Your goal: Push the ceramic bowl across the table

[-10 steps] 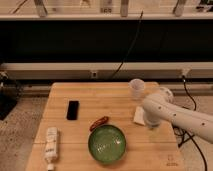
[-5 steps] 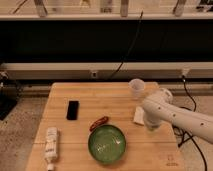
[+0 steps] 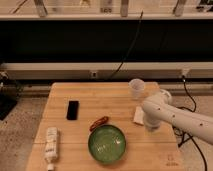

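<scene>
The gripper (image 3: pixel 151 126) hangs low over the right side of the table (image 3: pixel 95 92), just beside a flat white cloth (image 3: pixel 138 115) (whether it is released or clenched cannot be told). To its left, apart from it, the ceramic bowl (image 3: pixel 107 144) sits near the front edge, with a small reddish-brown object (image 3: pixel 99 123) just behind it.

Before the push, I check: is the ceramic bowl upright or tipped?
Upright: the ceramic bowl shows its whole rim and inside. Pincer beside it, apart.
</scene>
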